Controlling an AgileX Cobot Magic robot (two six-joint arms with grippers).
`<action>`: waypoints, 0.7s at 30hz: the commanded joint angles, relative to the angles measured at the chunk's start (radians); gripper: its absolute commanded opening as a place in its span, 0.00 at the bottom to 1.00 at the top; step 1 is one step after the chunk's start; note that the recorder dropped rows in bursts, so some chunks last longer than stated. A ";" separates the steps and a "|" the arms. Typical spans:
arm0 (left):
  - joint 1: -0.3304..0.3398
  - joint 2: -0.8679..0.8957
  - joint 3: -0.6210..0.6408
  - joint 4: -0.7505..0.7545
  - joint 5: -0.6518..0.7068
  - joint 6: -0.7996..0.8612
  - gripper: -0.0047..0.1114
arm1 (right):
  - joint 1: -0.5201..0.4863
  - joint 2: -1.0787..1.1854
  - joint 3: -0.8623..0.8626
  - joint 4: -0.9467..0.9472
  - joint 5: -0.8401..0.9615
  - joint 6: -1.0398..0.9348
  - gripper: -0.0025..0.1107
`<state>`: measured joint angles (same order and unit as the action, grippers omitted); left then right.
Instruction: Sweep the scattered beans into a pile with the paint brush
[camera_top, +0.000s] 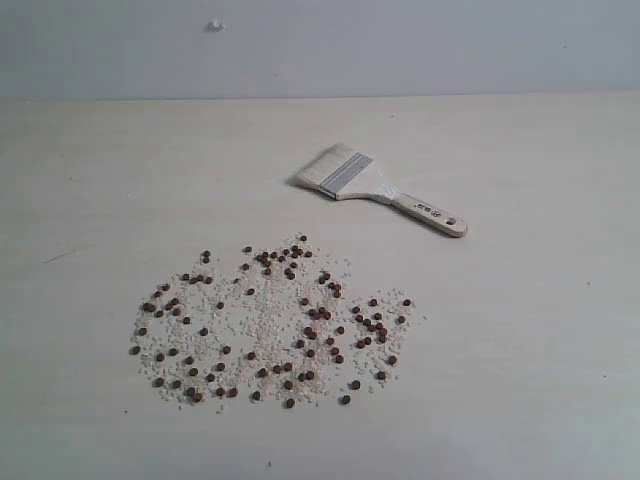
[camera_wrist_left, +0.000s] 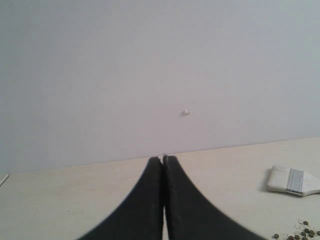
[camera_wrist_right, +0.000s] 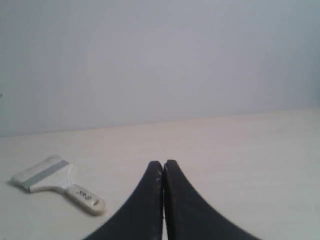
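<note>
Paint brush (camera_top: 375, 186) lies flat and untouched. Beans (camera_top: 270, 325) are scattered wide near the brush, not touching it, no pile yet. Left gripper (camera_wrist_left: 163, 160) and right gripper (camera_wrist_right: 163, 165) both have jaws together, empty, well apart from the brush. Risk: the low flat handle slips during the grab, or a hard stroke flicks beans outward.

You've got the beans (camera_top: 270, 325) spread in a wide, loose patch, dozens of tiny round reddish-brown ones mixed through fine whitish grains (camera_top: 262, 318). They sit thicker along the far edge and at the right side, thinner through the middle, with stragglers round the rim. Now look beyond them, a little to the right: your paint brush (camera_top: 375, 185) lies flat and apart from the beans, touching none. Its pale bristles point away to the far left, with the silver ferrule behind them, and its light wooden handle angles back to the right, the hole showing at its end.
</note>
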<state>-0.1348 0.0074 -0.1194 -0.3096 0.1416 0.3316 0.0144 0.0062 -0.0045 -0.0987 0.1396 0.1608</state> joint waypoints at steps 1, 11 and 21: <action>-0.007 -0.002 0.003 -0.008 -0.002 0.002 0.04 | -0.006 -0.006 0.005 -0.005 -0.187 0.001 0.02; -0.007 -0.002 0.003 -0.008 -0.002 0.002 0.04 | -0.006 -0.006 0.005 0.038 -0.496 0.170 0.02; -0.007 -0.002 0.003 -0.008 -0.002 0.002 0.04 | -0.006 0.110 -0.213 0.041 -0.468 0.225 0.02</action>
<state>-0.1348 0.0074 -0.1194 -0.3096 0.1416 0.3316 0.0144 0.0391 -0.1127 -0.0477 -0.4158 0.3825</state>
